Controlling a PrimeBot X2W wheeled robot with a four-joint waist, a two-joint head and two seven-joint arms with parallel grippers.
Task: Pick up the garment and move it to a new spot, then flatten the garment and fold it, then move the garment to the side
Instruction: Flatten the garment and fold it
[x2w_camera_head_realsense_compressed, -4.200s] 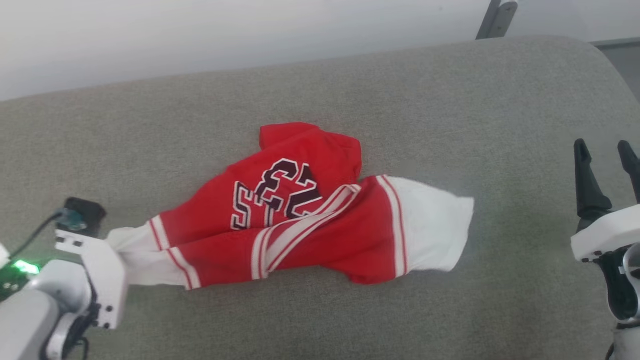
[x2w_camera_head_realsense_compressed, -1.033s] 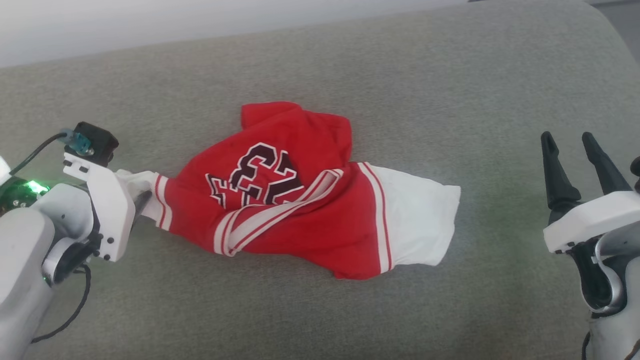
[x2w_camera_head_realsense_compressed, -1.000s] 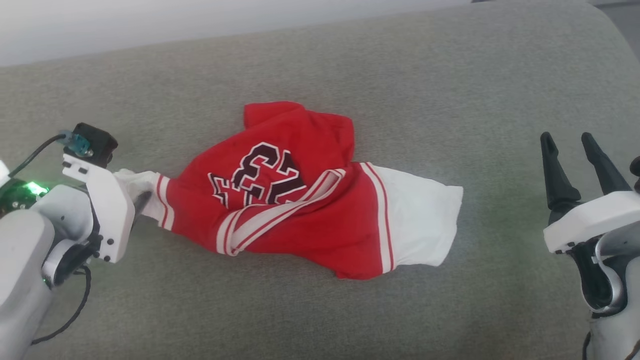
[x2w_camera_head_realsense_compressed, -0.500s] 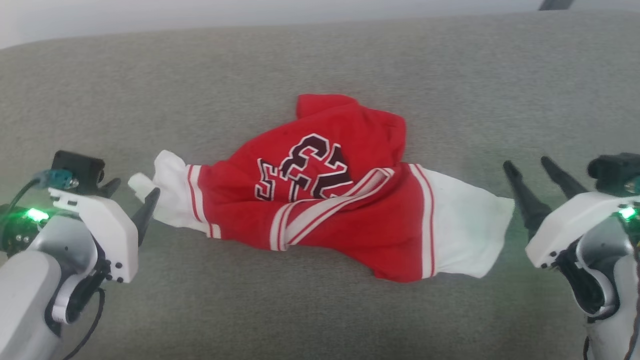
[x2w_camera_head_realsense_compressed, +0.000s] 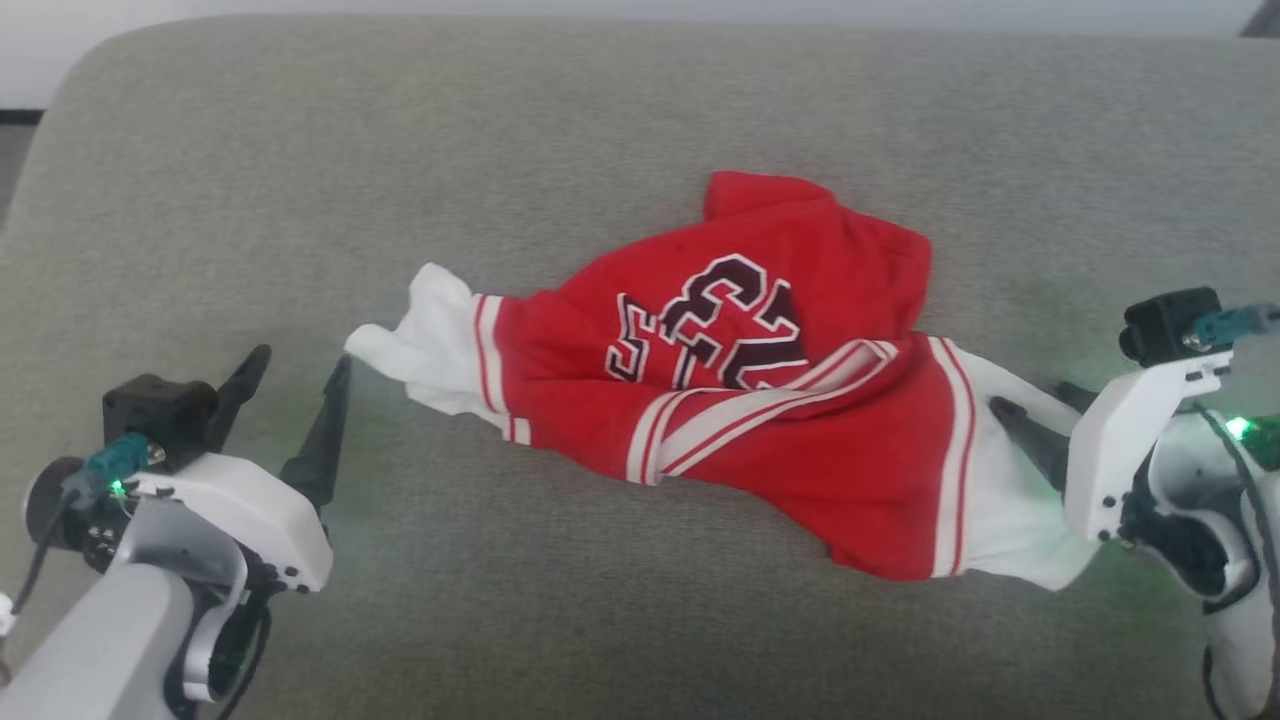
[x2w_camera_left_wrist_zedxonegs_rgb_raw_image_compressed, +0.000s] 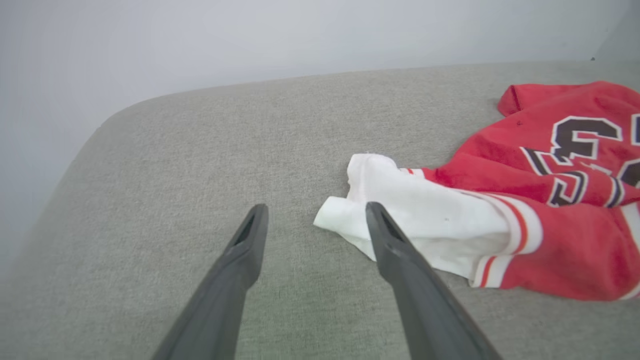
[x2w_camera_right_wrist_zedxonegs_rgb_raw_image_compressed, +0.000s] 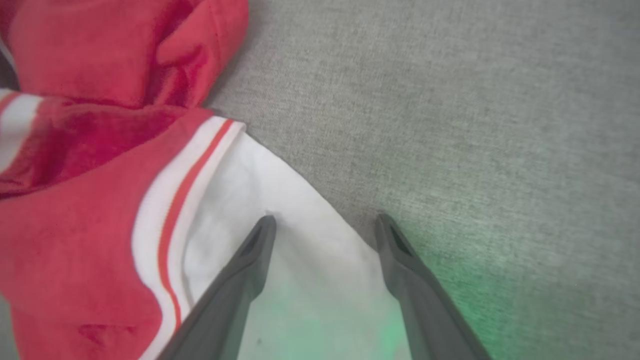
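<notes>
The garment (x2w_camera_head_realsense_compressed: 800, 440), a red shirt with white sleeves and dark lettering, lies crumpled on the grey cushion (x2w_camera_head_realsense_compressed: 560, 120). My left gripper (x2w_camera_head_realsense_compressed: 303, 356) stands open just left of the white left sleeve (x2w_camera_head_realsense_compressed: 425, 340), not touching it. In the left wrist view the gripper (x2w_camera_left_wrist_zedxonegs_rgb_raw_image_compressed: 316, 207) is open, and the sleeve's tip (x2w_camera_left_wrist_zedxonegs_rgb_raw_image_compressed: 400, 210) lies beside its right finger. My right gripper (x2w_camera_head_realsense_compressed: 1030, 397) is open and reaches over the white right sleeve (x2w_camera_head_realsense_compressed: 1010, 520). In the right wrist view the gripper (x2w_camera_right_wrist_zedxonegs_rgb_raw_image_compressed: 325, 219) straddles that sleeve's edge (x2w_camera_right_wrist_zedxonegs_rgb_raw_image_compressed: 280, 200), one finger over cloth, the other over the cushion.
The cushion's rounded left corner (x2w_camera_head_realsense_compressed: 60, 100) drops off at the far left, with a pale wall (x2w_camera_left_wrist_zedxonegs_rgb_raw_image_compressed: 200, 40) behind it. Bare grey cushion stretches in front of and behind the garment. Green light from my wrists tints the fabric.
The head camera has swung, shifting the whole picture rightward. My left gripper has drawn back from the left sleeve, which lies free. My right gripper has moved in over the right sleeve.
</notes>
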